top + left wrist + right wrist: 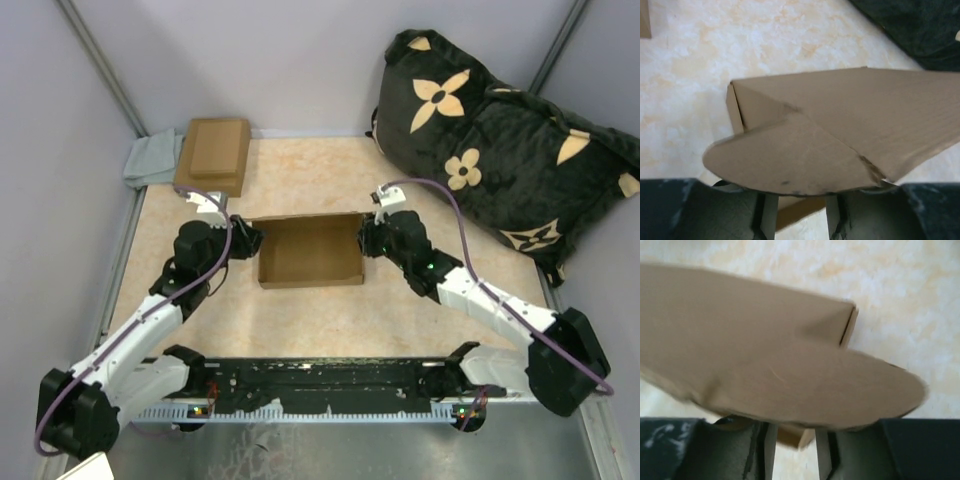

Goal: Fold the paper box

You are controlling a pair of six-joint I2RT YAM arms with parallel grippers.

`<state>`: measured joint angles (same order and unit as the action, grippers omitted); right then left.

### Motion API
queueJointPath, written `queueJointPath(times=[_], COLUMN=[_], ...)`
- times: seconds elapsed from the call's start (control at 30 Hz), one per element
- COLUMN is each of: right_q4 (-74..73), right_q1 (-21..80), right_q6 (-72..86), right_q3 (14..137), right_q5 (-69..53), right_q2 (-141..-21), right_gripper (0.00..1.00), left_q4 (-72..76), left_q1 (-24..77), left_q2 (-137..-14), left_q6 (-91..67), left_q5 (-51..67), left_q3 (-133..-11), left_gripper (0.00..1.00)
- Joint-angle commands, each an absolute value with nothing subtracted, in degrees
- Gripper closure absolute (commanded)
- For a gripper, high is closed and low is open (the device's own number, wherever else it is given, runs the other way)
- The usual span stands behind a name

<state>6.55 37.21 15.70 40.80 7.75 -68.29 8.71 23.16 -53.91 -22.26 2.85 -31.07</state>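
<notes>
Top external view: the paper box [310, 250] sits open at the middle of the table [320, 170], my left gripper [245, 240] at its 9 o'clock end, my right gripper [368, 238] at 3 o'clock. The cardboard looks light and stiff, and would likely crease if pinched hard; the end walls seem the best hold. Each of my 2 jaw pairs shows a narrow gap under a rounded flap [790, 160]; whether they pinch it I cannot tell.

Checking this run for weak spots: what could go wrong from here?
1. The left gripper and right gripper sit at opposite ends of the paper box; uneven pushing could skew or slide it.
2. The rounded flap in the left wrist view looks scuffed at its crease; more force might tear it.
</notes>
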Motion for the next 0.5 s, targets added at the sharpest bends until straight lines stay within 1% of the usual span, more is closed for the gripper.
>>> queueJointPath(times=[0.0,0.07,0.1,0.23,0.47], right_q4=[-5.72,-11.33,-13.35,-17.39,-17.25], right_q1=[38.39,38.41,38.41,38.41,38.41], right_q6=[19.26,20.95,21.41,23.22,24.69], right_q3=[39.74,39.69,39.52,38.33,37.69], right_q5=[5.67,7.16,7.29,7.68,8.31], right_q2=[-61.1,-58.39,-57.19,-50.73,-41.87], right_gripper=[0.62,0.55,0.54,0.48,0.48], left_q4=[-3.67,-8.07,-9.62,-15.2,-20.33], left_q1=[23.68,23.73,23.73,23.75,23.81], left_q2=[-49.75,-47.75,-46.75,-42.03,-34.01], left_q6=[-24.91,-27.34,-28.7,-34.19,-35.95], left_q5=[4.37,4.51,4.55,4.61,5.04], left_q3=[-34.36,-34.73,-34.65,-34.28,-35.01], left_gripper=[0.54,0.45,0.43,0.42,0.43])
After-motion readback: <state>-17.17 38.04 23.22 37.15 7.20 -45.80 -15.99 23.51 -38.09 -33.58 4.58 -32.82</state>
